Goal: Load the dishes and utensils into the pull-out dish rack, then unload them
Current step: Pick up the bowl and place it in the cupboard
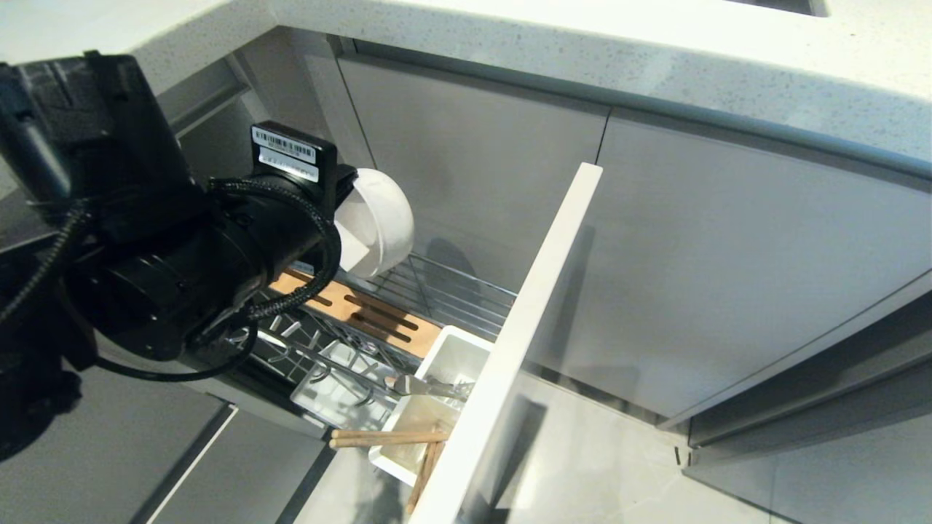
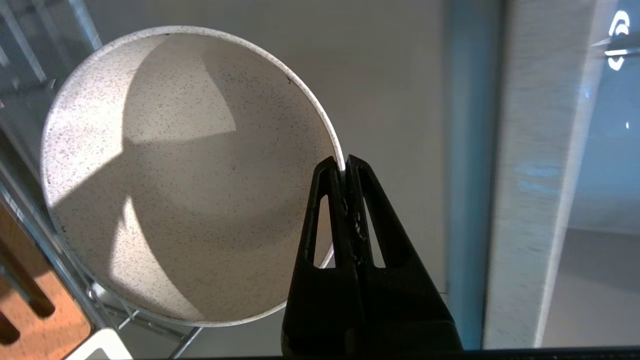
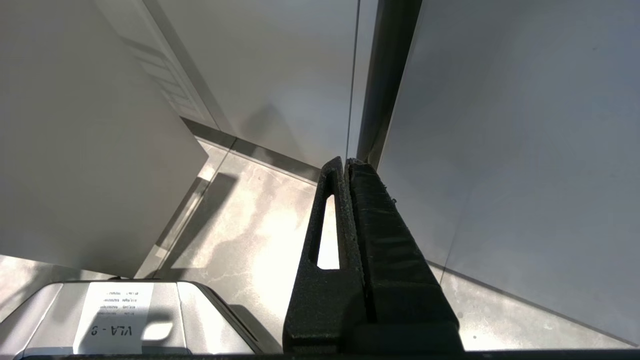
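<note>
My left gripper (image 2: 344,167) is shut on the rim of the white bowl (image 1: 382,218), holding it tipped on its side in the air above the pull-out dish rack (image 1: 451,295). The wrist view looks into the bowl's speckled inside (image 2: 185,170). In the rack's white caddy (image 1: 448,364) lie the metal spoon (image 1: 426,386) and the wooden chopsticks (image 1: 386,437), their ends sticking out over its near edge. The orange-brown slotted strip (image 1: 364,309) lies under the arm. No plate shows. My right gripper (image 3: 346,165) hangs shut and empty over the floor, away from the rack.
The rack's tall pale front panel (image 1: 524,327) stands out from the grey cabinet doors (image 1: 728,255). The speckled countertop (image 1: 582,44) overhangs them. Pale floor tiles (image 1: 597,466) lie on the panel's other side. My own base (image 3: 120,315) shows below the right gripper.
</note>
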{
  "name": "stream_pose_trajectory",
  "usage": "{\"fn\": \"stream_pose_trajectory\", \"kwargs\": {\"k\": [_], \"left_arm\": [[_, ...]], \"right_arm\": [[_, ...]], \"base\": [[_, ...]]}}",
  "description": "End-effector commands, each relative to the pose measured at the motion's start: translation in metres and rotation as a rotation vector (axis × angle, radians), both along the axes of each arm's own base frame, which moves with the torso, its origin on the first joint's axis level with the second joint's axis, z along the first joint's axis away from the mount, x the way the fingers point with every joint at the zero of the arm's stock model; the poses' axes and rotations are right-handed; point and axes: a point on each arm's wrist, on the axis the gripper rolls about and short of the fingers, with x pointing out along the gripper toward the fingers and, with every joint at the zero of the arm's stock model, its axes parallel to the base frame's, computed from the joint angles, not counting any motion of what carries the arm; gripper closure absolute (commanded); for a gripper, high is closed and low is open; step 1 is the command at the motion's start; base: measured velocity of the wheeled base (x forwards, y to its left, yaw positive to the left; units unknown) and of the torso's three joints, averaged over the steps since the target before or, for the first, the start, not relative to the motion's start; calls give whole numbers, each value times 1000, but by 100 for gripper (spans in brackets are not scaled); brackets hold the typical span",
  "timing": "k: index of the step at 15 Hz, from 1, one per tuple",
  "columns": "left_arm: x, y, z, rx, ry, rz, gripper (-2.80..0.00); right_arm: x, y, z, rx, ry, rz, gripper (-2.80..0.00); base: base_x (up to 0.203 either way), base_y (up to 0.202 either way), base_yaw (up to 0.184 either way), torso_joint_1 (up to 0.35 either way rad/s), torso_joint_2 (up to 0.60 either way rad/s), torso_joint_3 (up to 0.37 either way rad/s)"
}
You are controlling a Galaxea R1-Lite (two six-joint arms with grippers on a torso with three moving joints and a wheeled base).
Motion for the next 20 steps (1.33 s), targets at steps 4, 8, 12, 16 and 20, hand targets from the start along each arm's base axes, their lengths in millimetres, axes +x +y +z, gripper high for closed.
{"fn": "stream_pose_trajectory", "kwargs": {"k": [4, 8, 12, 16, 20], "left_arm": [[22, -19, -31, -67, 37, 30, 0], [31, -26, -44, -123, 23, 41, 0], [32, -26, -45, -153, -9, 44, 0], [32, -25, -50, -167, -6, 49, 0], [27, -25, -58, -191, 9, 43, 0]], "right_arm": [[0, 0, 0, 0, 2, 1, 0], [0, 0, 0, 0, 2, 1, 0], [0, 0, 0, 0, 2, 1, 0], [0, 0, 0, 0, 2, 1, 0], [0, 0, 0, 0, 2, 1, 0]], "base": [[0, 0, 0, 0, 0, 0], [0, 0, 0, 0, 0, 0], [0, 0, 0, 0, 0, 0], [0, 0, 0, 0, 0, 0], [0, 0, 0, 0, 0, 0]]}}
